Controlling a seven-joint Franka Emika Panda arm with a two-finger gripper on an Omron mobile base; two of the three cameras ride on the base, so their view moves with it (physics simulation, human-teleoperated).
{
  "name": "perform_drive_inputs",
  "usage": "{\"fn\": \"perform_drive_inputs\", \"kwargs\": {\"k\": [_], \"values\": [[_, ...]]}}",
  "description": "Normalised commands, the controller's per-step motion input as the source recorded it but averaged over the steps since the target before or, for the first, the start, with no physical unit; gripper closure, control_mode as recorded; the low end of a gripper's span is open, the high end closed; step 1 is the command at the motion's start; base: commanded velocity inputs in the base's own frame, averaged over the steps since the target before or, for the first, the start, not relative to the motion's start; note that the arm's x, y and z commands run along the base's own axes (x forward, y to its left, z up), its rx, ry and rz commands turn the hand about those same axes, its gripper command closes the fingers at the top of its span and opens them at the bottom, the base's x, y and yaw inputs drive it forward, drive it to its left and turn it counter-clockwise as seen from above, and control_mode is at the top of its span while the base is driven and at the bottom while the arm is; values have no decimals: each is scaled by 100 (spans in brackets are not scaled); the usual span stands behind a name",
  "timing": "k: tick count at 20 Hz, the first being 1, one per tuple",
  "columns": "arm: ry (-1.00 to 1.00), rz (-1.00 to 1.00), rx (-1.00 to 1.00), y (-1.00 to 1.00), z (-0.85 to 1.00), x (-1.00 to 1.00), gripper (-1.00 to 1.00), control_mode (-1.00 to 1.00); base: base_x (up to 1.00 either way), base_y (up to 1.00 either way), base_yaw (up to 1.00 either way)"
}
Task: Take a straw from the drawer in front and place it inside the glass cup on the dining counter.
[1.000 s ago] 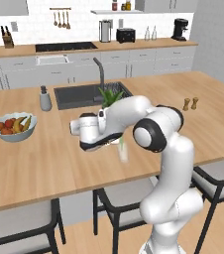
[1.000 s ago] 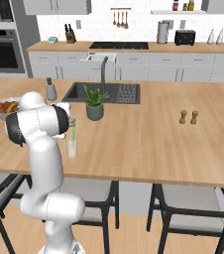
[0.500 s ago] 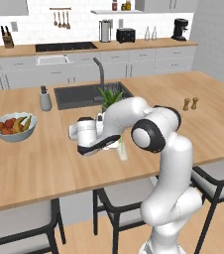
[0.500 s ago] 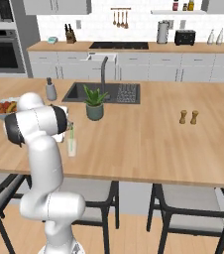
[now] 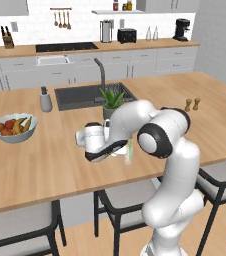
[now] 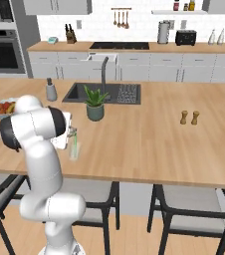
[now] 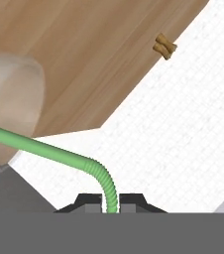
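Straw (image 7: 44, 150), pinched in the claw (image 7: 111, 198), reaches into the glass cup (image 7: 10, 106) (bent near the fingertips).

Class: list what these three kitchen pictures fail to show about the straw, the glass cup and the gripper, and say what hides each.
- Straw: hand view, its far end runs off the left edge, so whether the tip is inside the glass cup is unclear.
- Gripper: hand view, most of it cut off at the bottom.
- Glass cup: left base view, partly covered by the arm.
- Straw: right base view, too thin to judge.

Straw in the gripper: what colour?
Light green, with a ribbed bend. The straw shows best in the hand view, running from the gripper toward the glass cup.
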Motion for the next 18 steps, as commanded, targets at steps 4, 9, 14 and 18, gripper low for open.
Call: {"fn": "perform_drive_inputs", "kwargs": {"k": [4, 9, 14, 18], "values": [[0, 0, 0, -3, -6, -37, 100, -100, 0, 0, 0], [0, 0, 0, 0, 0, -14, -100, -100, 0, 0, 0], [0, 0, 0, 0, 0, 0, -100, -100, 0, 0, 0], [0, 0, 1, 0, 0, -4, -100, -100, 0, 0, 0]]}}
